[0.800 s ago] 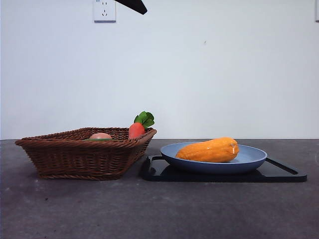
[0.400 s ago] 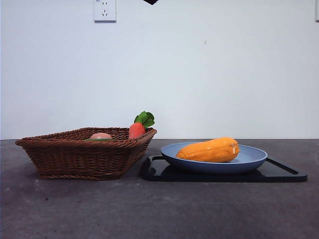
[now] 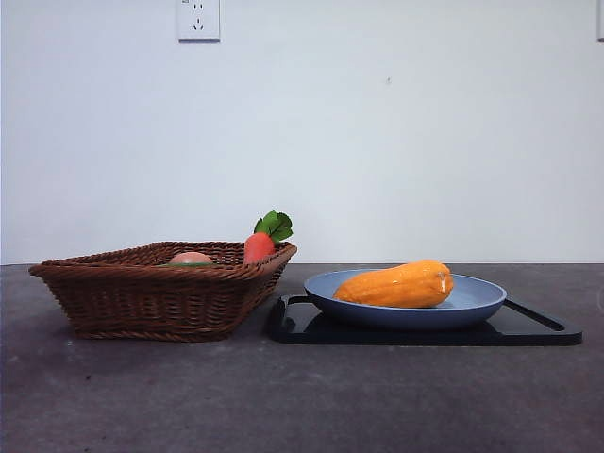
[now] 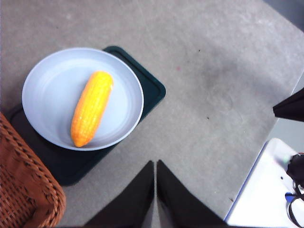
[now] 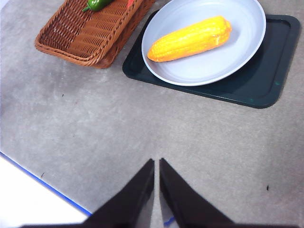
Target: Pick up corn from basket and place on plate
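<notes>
Nowhere any legible writing or brand: only a white wall socket point(image 3: 198, 20) high on the wall in the front view, its face unlettered as far as can be told. Both arms raised well above the table and out of the front view entirely. Left gripper point(image 4: 155, 167) hanging high over bare grey tabletop point(image 4: 213, 71), black jaws pressed together with just a thin slit between them, pinching nothing; from its camera, plate and corn off toward ten o'clock, well apart from the jaws. Right gripper point(image 5: 156, 166) likewise high over open table, jaws closed tip to tip and empty, with plate toward one o'clock and basket toward eleven o'clock in its picture. Corn point(image 3: 394, 284) lying on its side inside the blue plate point(image 3: 472, 307), free of either gripper, long axis running roughly nine to three o'clock in the front view. Plate seated on a flat black rectangular tray point(image 3: 538, 330). Brown wicker basket point(image 3: 151, 297) just beside the tray at its nine o'clock side, close but whether touching cannot be told. Inside the basket, a red-orange carrot with green leaves point(image 3: 260, 243) leaning at the rim nearest the plate, plus a pinkish round item point(image 3: 191, 257) barely showing above the weave, and a green pepper point(image 5: 96, 4) seen from the right wrist.
</notes>
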`<state>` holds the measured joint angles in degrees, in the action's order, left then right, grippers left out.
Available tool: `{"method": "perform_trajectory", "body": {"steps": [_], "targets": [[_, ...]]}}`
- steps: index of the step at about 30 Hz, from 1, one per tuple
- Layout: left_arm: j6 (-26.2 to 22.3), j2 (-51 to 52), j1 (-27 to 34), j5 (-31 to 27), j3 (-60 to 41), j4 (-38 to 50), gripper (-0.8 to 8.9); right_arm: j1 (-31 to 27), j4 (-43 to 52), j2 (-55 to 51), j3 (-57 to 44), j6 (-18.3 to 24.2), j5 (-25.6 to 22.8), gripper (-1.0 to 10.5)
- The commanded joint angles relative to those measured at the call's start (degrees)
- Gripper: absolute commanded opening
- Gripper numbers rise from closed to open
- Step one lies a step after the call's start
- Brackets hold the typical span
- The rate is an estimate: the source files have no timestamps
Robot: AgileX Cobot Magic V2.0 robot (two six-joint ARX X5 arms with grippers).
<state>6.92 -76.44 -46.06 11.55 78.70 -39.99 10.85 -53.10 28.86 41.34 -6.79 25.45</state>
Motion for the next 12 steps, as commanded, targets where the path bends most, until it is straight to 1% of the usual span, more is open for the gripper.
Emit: {"method": "perform_trajectory", "body": {"steps": [1,2,4,9,12], "targets": [[-2.6,0.6,0.8,-0.2,1.4,0.9,0.07,0.2,0.6,0.2,0.3,-0.3,0.0,0.0],[-5.3,1.3,1.5,-0.2,1.4,1.0,0.07,0.2,0.6,0.2,0.3,-0.3,0.0,0.0],[-7.3,3.1,3.4,-0.2,1.3,1.7,0.07,0.2,0.6,0.2,0.3,-0.3,0.0,0.0],[-9.5,10.8,11.1,-0.2,0.1,6.8,0.07,0.2,0.6,0.2,0.3,-0.3,0.0,0.0],[-9.4,16.5,17.9,-0.2,-2.8,10.6,0.07,0.2,0.6,0.2,0.3,-0.3,0.0,0.0]]}}
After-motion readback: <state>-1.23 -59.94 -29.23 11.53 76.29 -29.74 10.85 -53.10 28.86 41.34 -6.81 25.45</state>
